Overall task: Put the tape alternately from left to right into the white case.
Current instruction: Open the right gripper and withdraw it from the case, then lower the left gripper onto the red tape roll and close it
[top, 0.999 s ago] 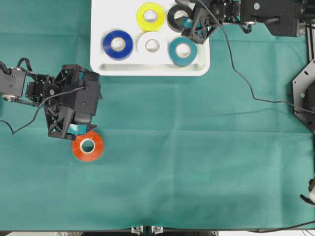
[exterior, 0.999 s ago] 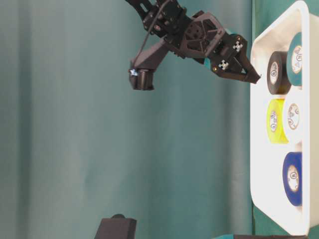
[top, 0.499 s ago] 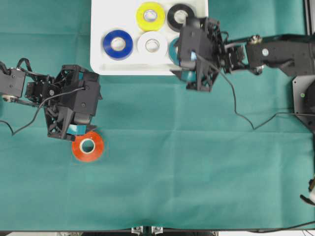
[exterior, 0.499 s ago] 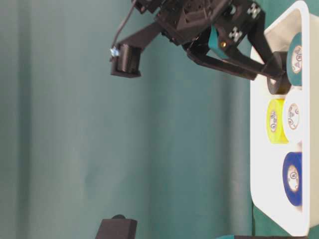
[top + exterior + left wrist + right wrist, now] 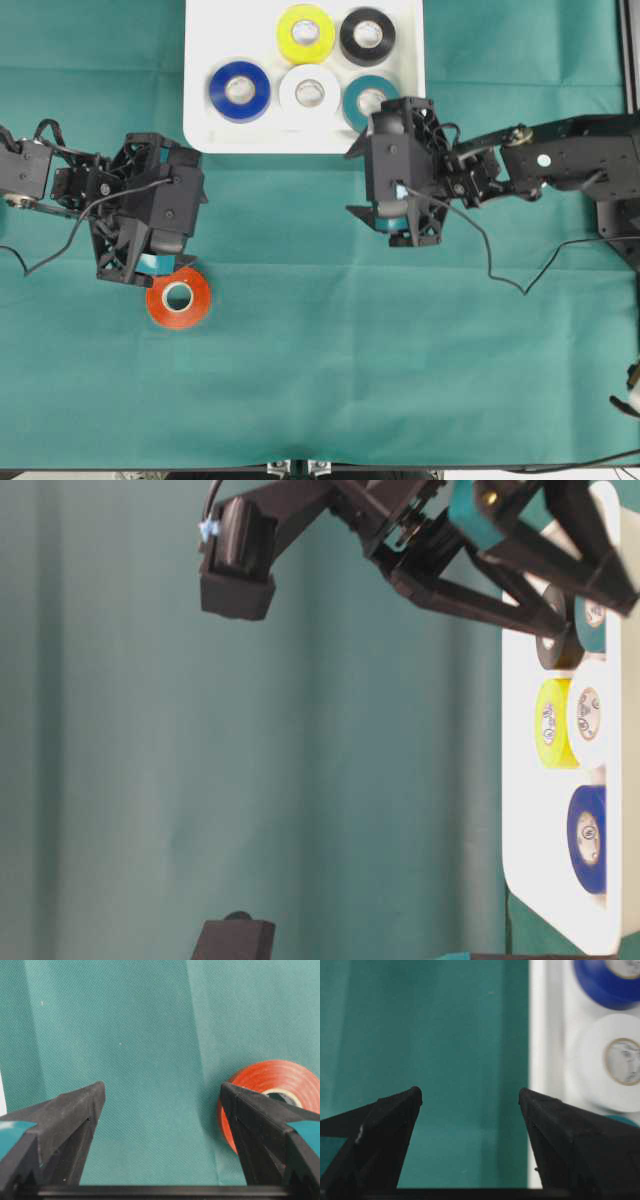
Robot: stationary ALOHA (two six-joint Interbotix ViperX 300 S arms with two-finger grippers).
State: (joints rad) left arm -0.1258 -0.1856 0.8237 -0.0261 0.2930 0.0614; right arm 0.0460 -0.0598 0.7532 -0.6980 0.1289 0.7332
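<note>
The white case (image 5: 200,140) lies at the back of the green cloth. It holds blue (image 5: 240,90), yellow (image 5: 306,30), white (image 5: 310,90), black (image 5: 367,35) and teal (image 5: 370,97) tape rolls. An orange tape roll (image 5: 178,297) lies flat on the cloth at the left. My left gripper (image 5: 190,208) hovers open just behind it, one fingertip (image 5: 235,1097) over the roll's edge (image 5: 265,1075). My right gripper (image 5: 350,182) is open and empty over the cloth just in front of the case rim (image 5: 540,1060), by the teal roll (image 5: 615,1060).
The right arm's cable (image 5: 480,240) loops over the cloth behind its gripper. A black frame (image 5: 615,200) stands at the right edge. The left arm's cable (image 5: 40,260) trails at the far left. A black block (image 5: 235,940) sits low in the table-level view.
My right gripper has drawn back from over the black and teal rolls in the case to the cloth in front of it, staying open. The left arm and orange roll have not moved.
</note>
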